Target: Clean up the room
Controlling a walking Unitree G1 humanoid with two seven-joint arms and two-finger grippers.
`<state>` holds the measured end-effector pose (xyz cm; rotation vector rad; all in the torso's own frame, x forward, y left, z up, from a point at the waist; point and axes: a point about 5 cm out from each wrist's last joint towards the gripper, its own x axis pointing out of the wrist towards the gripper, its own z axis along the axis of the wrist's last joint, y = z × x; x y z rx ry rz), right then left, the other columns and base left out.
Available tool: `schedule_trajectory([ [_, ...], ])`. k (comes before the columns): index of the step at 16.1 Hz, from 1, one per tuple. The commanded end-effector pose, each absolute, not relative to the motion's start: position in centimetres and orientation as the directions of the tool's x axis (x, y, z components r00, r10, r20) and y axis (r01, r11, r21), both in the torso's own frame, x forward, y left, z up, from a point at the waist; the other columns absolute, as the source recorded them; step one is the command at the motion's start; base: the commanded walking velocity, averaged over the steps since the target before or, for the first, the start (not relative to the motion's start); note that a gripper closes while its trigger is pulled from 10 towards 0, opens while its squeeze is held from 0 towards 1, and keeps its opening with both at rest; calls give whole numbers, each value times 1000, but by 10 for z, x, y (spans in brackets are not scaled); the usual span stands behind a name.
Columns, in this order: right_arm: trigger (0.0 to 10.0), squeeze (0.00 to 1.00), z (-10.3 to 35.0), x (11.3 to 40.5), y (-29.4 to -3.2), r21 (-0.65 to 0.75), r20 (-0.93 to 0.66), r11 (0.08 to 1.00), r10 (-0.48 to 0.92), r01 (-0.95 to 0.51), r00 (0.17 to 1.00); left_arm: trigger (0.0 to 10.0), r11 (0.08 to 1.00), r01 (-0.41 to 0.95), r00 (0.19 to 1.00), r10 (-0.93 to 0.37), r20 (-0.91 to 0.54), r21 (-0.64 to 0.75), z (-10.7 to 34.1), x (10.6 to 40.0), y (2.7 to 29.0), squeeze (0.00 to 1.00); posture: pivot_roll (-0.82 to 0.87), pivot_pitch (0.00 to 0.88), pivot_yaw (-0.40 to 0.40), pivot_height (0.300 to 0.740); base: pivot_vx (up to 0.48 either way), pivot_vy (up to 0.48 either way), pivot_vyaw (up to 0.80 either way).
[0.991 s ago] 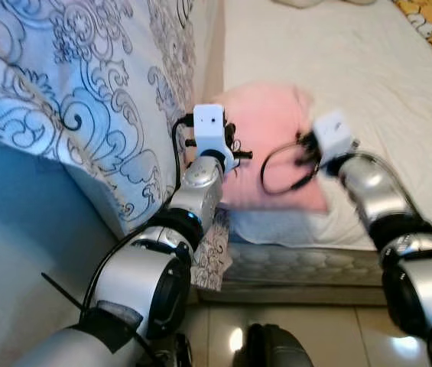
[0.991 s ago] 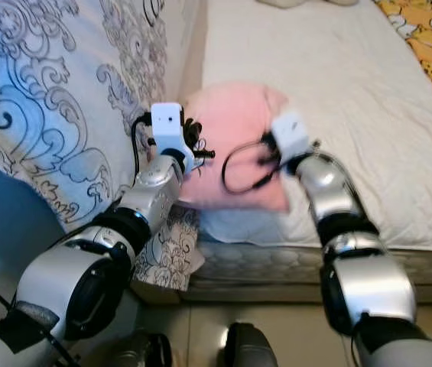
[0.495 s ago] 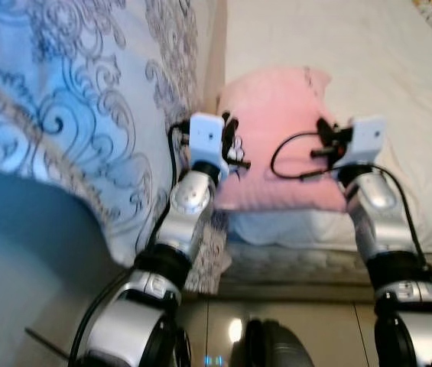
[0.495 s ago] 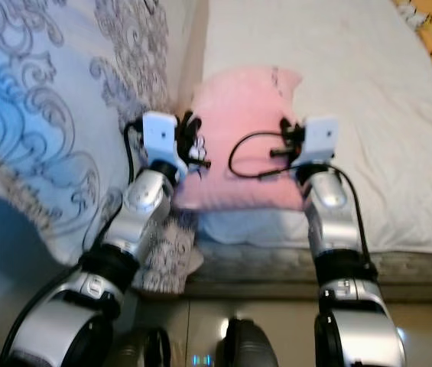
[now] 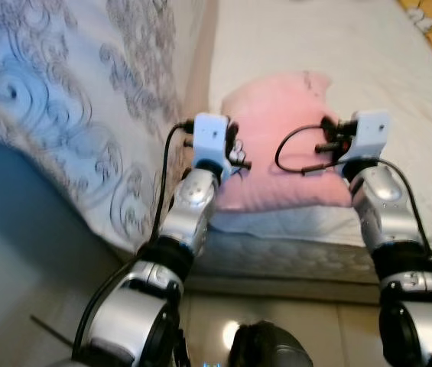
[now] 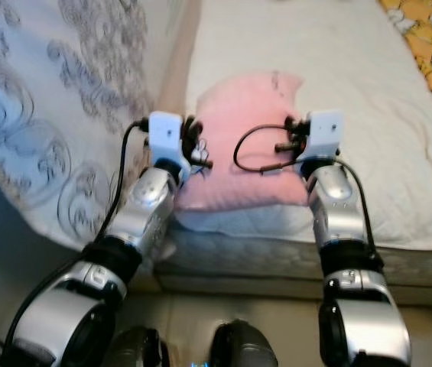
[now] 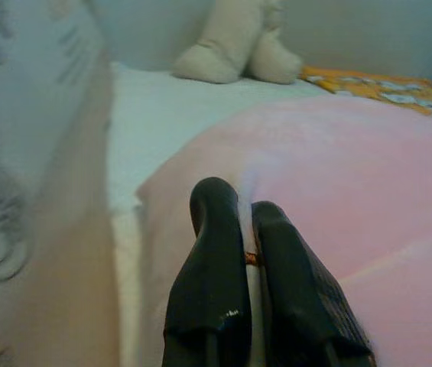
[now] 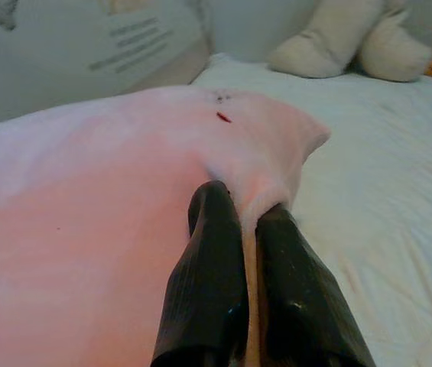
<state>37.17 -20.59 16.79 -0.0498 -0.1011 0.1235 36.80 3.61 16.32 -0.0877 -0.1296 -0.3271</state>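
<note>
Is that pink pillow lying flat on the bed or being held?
Held. The left gripper and right gripper each pinch an edge of the pink pillow, which rests on the white mattress.

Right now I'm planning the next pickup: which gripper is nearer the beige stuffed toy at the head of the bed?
Neither clearly. The left gripper and right gripper pinch opposite sides of the pink pillow, the stuffed toy far beyond both.

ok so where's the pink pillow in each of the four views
Left eye view: pink pillow at centre, on the near edge of the bed, between both arms.
Right eye view: pillow at centre, left of the white sheet.
Left wrist view: fills the right side, left pincer shut on its edge.
Right wrist view: covers the left and centre, right pincer pinching it.
Shared landmark: the cream plush toy behind.
</note>
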Motion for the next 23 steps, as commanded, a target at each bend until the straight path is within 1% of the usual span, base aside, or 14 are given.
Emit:
schedule_trajectory([
  [1,10000,0,175,373,-220,-60,106,996,67,-61,992,10000,953,277,953,-257,159,-121,172,372,36,0,-87,79,31,727,0,0,0],
  [4,10000,0,174,372,-216,-47,108,996,77,-73,991,10000,951,287,948,-266,172,-113,178,374,32,0,-93,72,36,727,0,0,0],
  [6,10000,0,169,369,-213,-38,107,996,85,-81,991,10000,928,349,927,-320,198,-134,181,372,27,0,-100,68,38,727,139,0,0],
  [7,10000,0,168,369,-212,-38,106,996,86,-83,991,10000,925,353,925,-323,199,-141,181,372,26,0,-100,68,38,727,326,0,0],
  [10,10000,0,165,367,-213,-36,96,996,85,-82,992,10000,932,331,938,-307,162,-148,178,375,27,0,-112,75,43,727,480,0,0],
  [13,10000,0,167,367,-216,-41,96,996,78,-75,992,10000,929,333,938,-308,159,-163,179,375,25,0,-115,77,44,727,480,0,0],
  [18,10000,0,169,369,-216,-52,98,995,86,-81,991,10000,926,331,939,-305,158,-181,180,376,23,0,-114,79,43,727,480,0,0],
  [20,10000,0,170,371,-214,-64,91,993,103,-97,991,10000,936,316,943,-293,155,-153,184,380,25,0,-111,91,39,727,407,0,0],
  [22,10000,0,171,376,-211,-88,70,987,138,-131,988,10000,945,297,948,-275,159,-135,193,386,28,0,-111,118,34,727,0,0,0],
  [23,10000,0,169,379,-209,-109,40,980,173,-168,984,10000,949,285,953,-265,147,-136,196,390,28,0,-115,147,30,727,0,0,0],
])
